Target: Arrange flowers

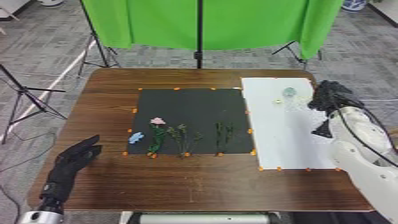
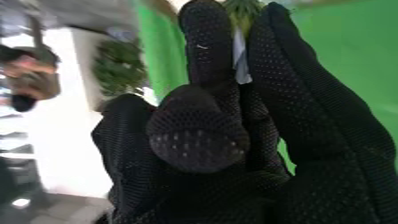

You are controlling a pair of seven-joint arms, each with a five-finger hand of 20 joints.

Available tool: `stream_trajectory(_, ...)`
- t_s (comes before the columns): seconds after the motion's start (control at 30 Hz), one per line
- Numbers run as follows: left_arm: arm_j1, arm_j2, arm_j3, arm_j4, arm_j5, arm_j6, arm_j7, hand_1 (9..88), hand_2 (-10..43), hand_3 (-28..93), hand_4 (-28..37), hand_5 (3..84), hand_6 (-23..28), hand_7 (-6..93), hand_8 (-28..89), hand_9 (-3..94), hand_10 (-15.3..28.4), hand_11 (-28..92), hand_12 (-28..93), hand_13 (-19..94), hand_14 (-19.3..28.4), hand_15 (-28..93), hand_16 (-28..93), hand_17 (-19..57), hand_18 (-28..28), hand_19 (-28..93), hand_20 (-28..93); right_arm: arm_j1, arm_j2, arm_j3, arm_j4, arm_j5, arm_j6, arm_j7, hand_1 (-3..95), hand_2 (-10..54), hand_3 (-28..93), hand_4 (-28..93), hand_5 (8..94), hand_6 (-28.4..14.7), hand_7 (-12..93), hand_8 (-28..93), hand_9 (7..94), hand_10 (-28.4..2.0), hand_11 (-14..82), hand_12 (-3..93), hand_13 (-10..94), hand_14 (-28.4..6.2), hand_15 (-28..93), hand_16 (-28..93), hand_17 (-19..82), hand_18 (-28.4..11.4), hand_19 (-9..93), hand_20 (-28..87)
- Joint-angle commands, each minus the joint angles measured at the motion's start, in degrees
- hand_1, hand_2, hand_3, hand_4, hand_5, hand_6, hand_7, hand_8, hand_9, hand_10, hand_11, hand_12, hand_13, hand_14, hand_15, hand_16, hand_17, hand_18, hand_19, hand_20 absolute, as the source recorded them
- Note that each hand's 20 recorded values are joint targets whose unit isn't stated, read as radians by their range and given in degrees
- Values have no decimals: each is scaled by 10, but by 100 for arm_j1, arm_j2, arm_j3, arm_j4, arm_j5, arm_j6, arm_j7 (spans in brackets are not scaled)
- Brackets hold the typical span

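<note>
Left hand (image 1: 73,159) is parked left of the black mat (image 1: 191,104), fingers relaxed and extended; leave it there, this looks like a one-arm step. Blue flower (image 1: 135,138) sits at the mat's left edge, near half. Pink flower (image 1: 157,121) is on the mat, left part, its stem pointing at the near edge. Thin sprigs (image 1: 183,139) lie right of that, then green stems (image 1: 224,136) toward the mat's right side. White sheet (image 1: 282,145) runs along the mat's right edge. Right of the mat, about level with its far edge: pale green piece (image 1: 289,92), small pale yellow piece (image 1: 278,102) just nearer, and a faint see-through shape, maybe the vase; can't confirm. Right hand (image 1: 329,97) is farther right of the mat, level with its far half. Wrist view: two fingers pinch a yellow-green sprig (image 2: 242,11), thumb folded in front; can't tell how firm. My read: step is placing that sprig in the vase. To do it well: keep the pinch light but steady, find the opening first, get the stem's free end over it, then go straight down, slow. No sideways push; a clear vase could tip or slide. Release only once the stem is supported, spread the fingers a little, back out along the stem so the glove doesn't drag it.
</note>
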Motion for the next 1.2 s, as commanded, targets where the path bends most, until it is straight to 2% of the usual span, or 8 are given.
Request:
stream_trajectory(0.03, 50, 49, 19, 11, 43, -137, -103, 310, -95, 593, -243, 412, 40, 106, -54, 415, 125, 177, 144, 339, 165, 117, 39, 60, 119, 15, 173, 2117, -23, -1360, -836, 456, -79, -1069, 613, -95, 580, -152, 780, -12, 224, 112, 906, -89, 87, 423, 905, -16, 612, 365, 625, -147, 932, 595)
stream_trajectory(0.2, 13, 65, 40, 19, 60, -175, -140, 310, -95, 592, -244, 413, 40, 106, -53, 415, 125, 176, 144, 339, 165, 116, 39, 60, 119, 15, 172, 3069, -483, -2470, -732, 484, -969, -1601, 608, -95, 585, -154, 780, -7, 226, 114, 905, -83, 85, 428, 900, -15, 616, 371, 624, -145, 932, 599)
stream_trajectory(0.47, -98, 112, 90, 83, 84, -273, -169, 310, -95, 592, -243, 413, 39, 106, -52, 414, 125, 174, 145, 339, 164, 114, 40, 60, 119, 15, 172, 3678, -1447, -3451, -319, 499, -1633, -2047, 605, -95, 592, -162, 779, -1, 235, 111, 906, -78, 82, 428, 896, -14, 620, 374, 621, -144, 932, 607)
stream_trajectory(0.87, -162, 85, 170, 137, 81, -277, -129, 313, -95, 581, -230, 406, 35, 88, -46, 411, 121, 163, 146, 338, 165, 105, 41, 59, 119, 14, 172, 3735, -2537, -3902, 569, 462, -1707, -2082, 581, -95, 648, -197, 785, 9, 247, 104, 911, -76, 79, 435, 896, -15, 626, 371, 621, -145, 932, 612)
stream_trajectory(0.93, -173, 86, 186, 147, 74, -258, -108, 312, -95, 583, -229, 406, 36, 86, -44, 411, 121, 162, 147, 338, 164, 104, 42, 59, 119, 14, 172, 3693, -2641, -3969, 685, 428, -1708, -2058, 579, -95, 651, -201, 785, 9, 248, 104, 911, -75, 78, 435, 896, -15, 627, 371, 622, -145, 932, 613)
stream_trajectory(1.1, -182, 73, 245, 184, 39, -110, 10, 319, -95, 583, -228, 394, 32, 79, -44, 406, 118, 156, 147, 339, 164, 102, 43, 63, 118, 16, 172, 3569, -2890, -4063, 958, 463, -1671, -1977, 574, -95, 659, -202, 783, 10, 248, 103, 910, -75, 77, 435, 896, -15, 628, 371, 622, -146, 932, 616)
stream_trajectory(1.2, -240, 102, 274, 220, 34, -104, 34, 325, -95, 583, -221, 384, 32, 69, -39, 397, 116, 145, 148, 339, 162, 98, 43, 76, 116, 22, 180, 3510, -2969, -4095, 1046, 520, -1638, -1914, 566, -95, 670, -204, 781, 11, 248, 103, 910, -74, 76, 434, 897, -15, 628, 371, 622, -146, 932, 617)
